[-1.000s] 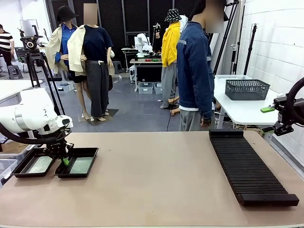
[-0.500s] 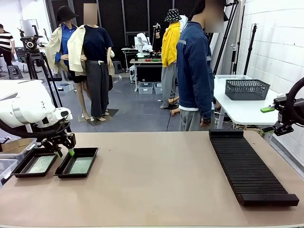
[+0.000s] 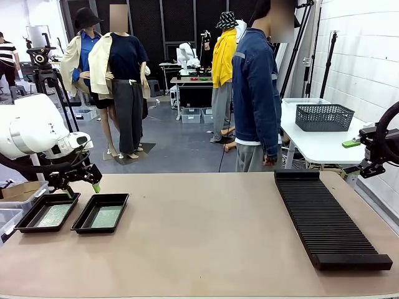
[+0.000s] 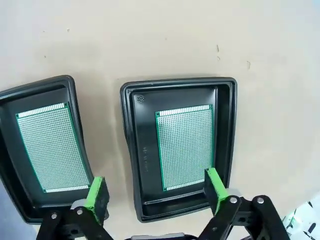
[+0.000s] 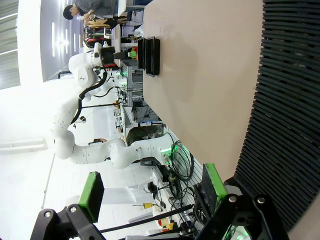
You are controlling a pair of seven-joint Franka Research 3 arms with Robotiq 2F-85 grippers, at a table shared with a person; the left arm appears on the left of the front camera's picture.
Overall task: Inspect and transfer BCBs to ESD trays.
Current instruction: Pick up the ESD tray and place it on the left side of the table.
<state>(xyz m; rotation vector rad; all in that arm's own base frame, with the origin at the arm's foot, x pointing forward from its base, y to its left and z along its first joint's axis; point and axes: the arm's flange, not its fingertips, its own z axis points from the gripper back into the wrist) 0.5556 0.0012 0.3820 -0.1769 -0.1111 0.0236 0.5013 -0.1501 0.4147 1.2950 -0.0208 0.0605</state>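
Boards (image 4: 185,148) lie flat, one in each black tray (image 4: 134,150), under your wide-open, empty left gripper (image 4: 156,192); the right gripper (image 5: 150,190) is open too; they look thin, light and stiff, so pinch an edge.

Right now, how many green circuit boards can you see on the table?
2. One board lies flat in the black tray under the open left gripper. The other board lies in the neighbouring tray. None shows elsewhere.
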